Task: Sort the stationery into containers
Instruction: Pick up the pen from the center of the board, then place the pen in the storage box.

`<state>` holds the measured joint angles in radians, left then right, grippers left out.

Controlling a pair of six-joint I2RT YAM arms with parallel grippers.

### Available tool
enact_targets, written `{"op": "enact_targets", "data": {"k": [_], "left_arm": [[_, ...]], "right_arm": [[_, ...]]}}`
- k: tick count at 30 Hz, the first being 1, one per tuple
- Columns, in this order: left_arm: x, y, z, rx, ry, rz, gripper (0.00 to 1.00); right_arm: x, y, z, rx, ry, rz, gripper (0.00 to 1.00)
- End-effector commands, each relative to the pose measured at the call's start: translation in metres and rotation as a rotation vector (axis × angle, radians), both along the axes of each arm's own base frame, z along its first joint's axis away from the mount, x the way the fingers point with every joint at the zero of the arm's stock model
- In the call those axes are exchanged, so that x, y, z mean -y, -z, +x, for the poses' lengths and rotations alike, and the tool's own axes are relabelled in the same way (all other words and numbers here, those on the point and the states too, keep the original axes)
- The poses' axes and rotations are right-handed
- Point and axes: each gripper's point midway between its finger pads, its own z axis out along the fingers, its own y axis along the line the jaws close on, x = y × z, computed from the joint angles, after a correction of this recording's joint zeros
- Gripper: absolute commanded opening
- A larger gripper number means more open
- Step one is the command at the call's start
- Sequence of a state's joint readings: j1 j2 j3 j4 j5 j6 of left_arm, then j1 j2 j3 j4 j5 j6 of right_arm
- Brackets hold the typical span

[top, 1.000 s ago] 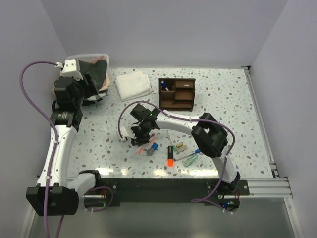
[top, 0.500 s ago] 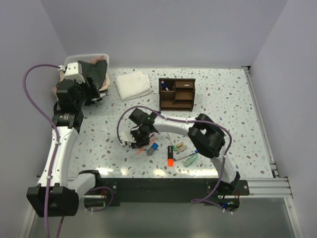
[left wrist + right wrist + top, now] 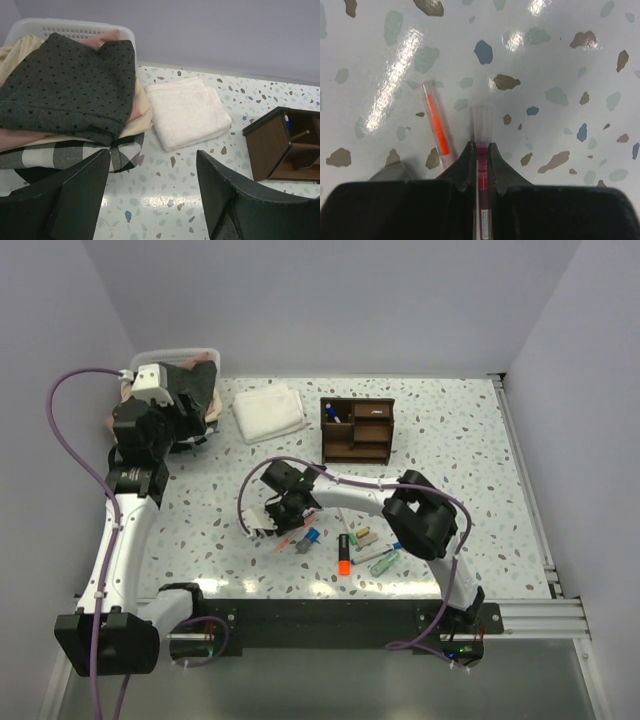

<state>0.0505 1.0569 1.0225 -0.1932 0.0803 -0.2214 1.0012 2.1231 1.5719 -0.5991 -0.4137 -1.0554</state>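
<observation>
Left gripper (image 3: pixel 152 159) hangs up by the white clothes bin (image 3: pixel 65 25), fingers spread wide, nothing in them. Moving right, the right gripper (image 3: pixel 480 148) is low over the counter (image 3: pixel 560 65), pinching a thin clear pen (image 3: pixel 481 120) with red ink, and its end pokes out past the tips. I'd guess it's light, stiff and kinda slick plastic, so a mid-barrel pinch should stop it swivelling. Count: two red ones here, the held one plus a second red pen (image 3: pixel 436 125) lying just right of it, not touching. Further right there's one orange-black highlighter (image 3: pixel 344 556), a few small bits I can't count cleanly, and one wooden organiser (image 3: pixel 357 430) at the back.
</observation>
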Motion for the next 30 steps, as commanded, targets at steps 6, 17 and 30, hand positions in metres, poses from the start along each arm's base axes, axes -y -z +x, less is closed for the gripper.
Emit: {"op": "enact_targets", "data": {"k": [6, 17, 30], "left_arm": [[0.021, -0.028, 0.025, 0.134, 0.164, 0.006, 0.73], [0.07, -0.015, 0.046, 0.157, 0.481, -0.051, 0.68], [0.062, 0.002, 0.096, 0.068, 0.486, 0.054, 0.67]], "right_arm": [[0.003, -0.194, 0.108, -0.052, 0.468, 0.412, 0.0], [0.088, -0.33, 0.239, -0.157, 0.929, 1.011, 0.0], [0.116, -0.295, 0.287, -0.106, 0.964, 1.127, 0.0]]}}
